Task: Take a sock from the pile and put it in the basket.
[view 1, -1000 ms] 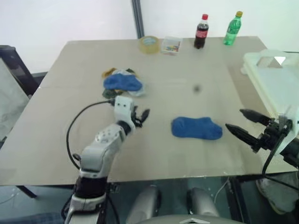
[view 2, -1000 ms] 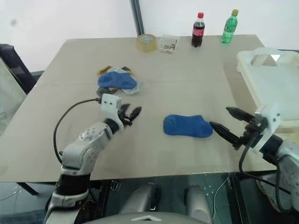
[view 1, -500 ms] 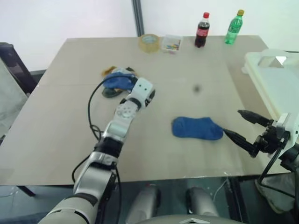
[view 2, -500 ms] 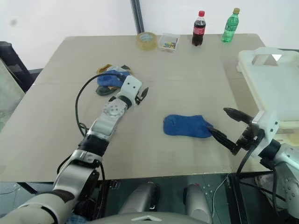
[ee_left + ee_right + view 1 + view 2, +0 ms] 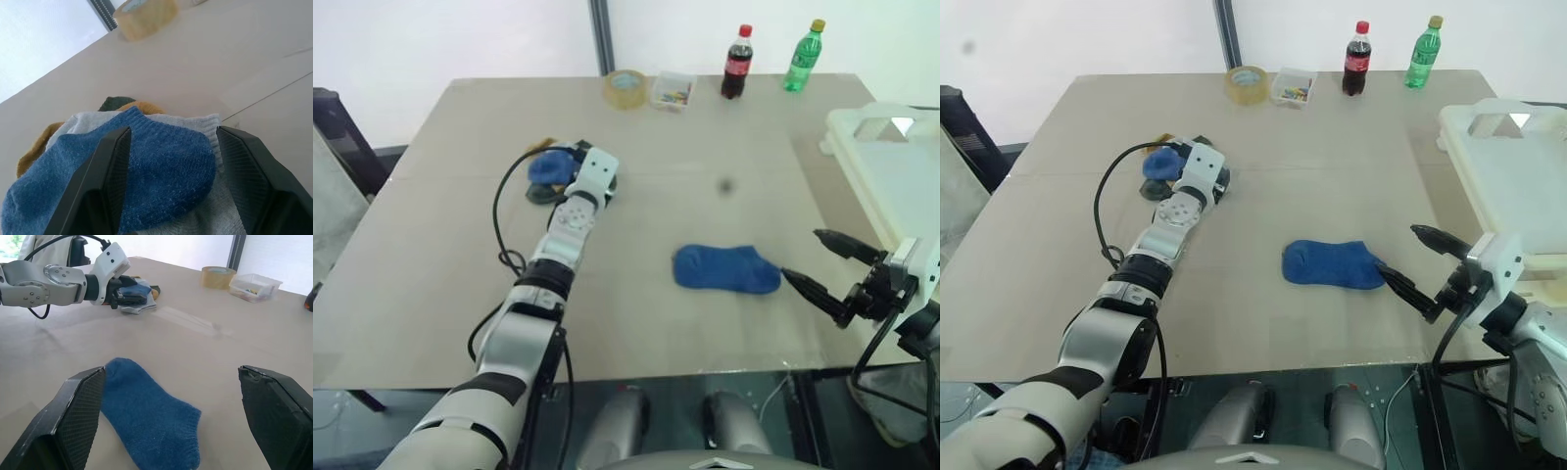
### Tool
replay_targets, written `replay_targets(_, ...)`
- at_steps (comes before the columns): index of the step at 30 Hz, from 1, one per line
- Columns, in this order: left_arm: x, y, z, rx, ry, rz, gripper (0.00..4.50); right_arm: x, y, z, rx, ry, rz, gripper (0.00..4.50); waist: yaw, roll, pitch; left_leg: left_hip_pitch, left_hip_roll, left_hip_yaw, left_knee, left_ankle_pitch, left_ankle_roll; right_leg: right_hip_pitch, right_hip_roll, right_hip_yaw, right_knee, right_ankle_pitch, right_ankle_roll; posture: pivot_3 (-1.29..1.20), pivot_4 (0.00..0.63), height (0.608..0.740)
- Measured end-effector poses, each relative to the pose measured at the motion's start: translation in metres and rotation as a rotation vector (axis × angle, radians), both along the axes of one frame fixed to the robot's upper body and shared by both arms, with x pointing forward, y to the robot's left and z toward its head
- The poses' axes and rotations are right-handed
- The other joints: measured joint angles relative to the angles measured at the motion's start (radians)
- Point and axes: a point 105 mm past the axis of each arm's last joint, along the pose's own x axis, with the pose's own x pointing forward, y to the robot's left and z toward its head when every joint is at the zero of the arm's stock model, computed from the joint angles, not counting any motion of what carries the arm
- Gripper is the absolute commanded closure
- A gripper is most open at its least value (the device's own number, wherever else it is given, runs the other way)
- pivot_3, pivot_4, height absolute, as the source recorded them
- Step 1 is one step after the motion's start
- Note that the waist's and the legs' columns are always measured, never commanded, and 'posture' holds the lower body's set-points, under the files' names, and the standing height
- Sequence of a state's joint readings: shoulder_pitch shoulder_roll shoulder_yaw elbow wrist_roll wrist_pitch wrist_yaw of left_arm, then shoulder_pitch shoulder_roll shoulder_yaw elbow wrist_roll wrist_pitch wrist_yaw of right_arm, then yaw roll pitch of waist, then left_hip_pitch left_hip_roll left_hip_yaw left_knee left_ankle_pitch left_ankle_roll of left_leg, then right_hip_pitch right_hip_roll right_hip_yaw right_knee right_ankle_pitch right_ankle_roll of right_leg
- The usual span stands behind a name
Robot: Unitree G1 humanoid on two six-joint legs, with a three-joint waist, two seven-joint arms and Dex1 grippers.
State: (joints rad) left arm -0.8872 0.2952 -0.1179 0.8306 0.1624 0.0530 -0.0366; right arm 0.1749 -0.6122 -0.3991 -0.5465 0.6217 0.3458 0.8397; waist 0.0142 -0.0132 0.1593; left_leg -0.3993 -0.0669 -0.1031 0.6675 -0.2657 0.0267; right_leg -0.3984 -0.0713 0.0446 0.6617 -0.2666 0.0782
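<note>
The pile of socks lies on the left half of the table, with a blue sock on top of grey, mustard and dark ones. My left gripper is stretched out level at the pile. It is open, one finger on each side of the top blue sock, not closed on it. A single blue sock lies flat near the table's front. Just right of it my right gripper hovers wide open and holds nothing. The cream-white basket stands at the right edge.
A tape roll, a small clear box, a cola bottle and a green bottle line the far edge. A dark chair stands off the table's left side.
My left arm has stretched forward from mid-table to the pile and its wrist has rolled, bringing the fingers around the top blue sock. The right gripper has stayed in place.
</note>
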Motion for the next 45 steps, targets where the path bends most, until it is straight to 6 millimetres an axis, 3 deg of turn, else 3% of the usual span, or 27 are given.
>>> replay_targets(6, -0.003, 0.01, -0.008, 0.022, 0.027, 0.031, 1.53, 0.002, -0.002, 0.0, -0.002, -0.004, -0.021, 0.07, 0.0, 0.0, 0.0, 0.0, 0.0, 0.0, 0.0, 0.0, 0.0, 0.0, 0.0, 0.0, 0.001, 0.0, 0.0, 0.0, 0.15, 0.74)
replay_targets(18, -0.006, 0.008, -0.014, 0.06, 0.054, 0.001, 1.53, 0.003, -0.002, 0.002, -0.002, -0.008, -0.02, 0.07, 0.0, 0.0, 0.0, 0.0, 0.0, 0.0, 0.001, 0.0, 0.0, 0.0, 0.0, 0.0, 0.001, 0.0, 0.0, 0.0, 0.15, 0.74)
replay_targets(21, -0.005, 0.009, -0.014, 0.056, 0.051, 0.009, 2.43, 0.003, 0.0, 0.001, -0.003, -0.003, -0.014, 0.0, 0.0, 0.0, 0.0, 0.0, 0.0, 0.0, 0.001, 0.0, 0.0, 0.0, 0.0, 0.0, 0.002, 0.0, 0.0, 0.0, 0.15, 0.74)
replay_targets(25, -0.006, 0.009, -0.015, 0.049, 0.053, 0.016, 4.4, 0.003, 0.002, -0.001, -0.007, 0.001, -0.01, 0.0, -0.001, 0.0, 0.0, 0.0, 0.0, 0.0, 0.001, 0.0, 0.0, 0.0, 0.0, 0.0, 0.002, 0.0, 0.0, 0.0, 0.15, 0.74)
replay_targets(39, -0.007, 0.0, -0.012, 0.023, 0.047, -0.023, 4.46, 0.001, 0.006, 0.001, -0.019, -0.034, 0.022, 0.0, 0.0, 0.0, 0.0, 0.0, 0.0, 0.0, 0.001, 0.0, 0.0, 0.0, 0.0, 0.0, 0.002, 0.0, 0.0, 0.0, 0.15, 0.74)
replay_targets(45, -0.011, -0.028, 0.003, 0.013, 0.046, -0.133, 4.46, 0.0, 0.006, 0.001, -0.023, -0.044, 0.03, 0.0, 0.001, 0.0, 0.0, 0.0, 0.0, 0.0, 0.001, 0.0, 0.0, 0.0, 0.0, 0.0, 0.002, 0.0, 0.0, 0.0, 0.15, 0.74)
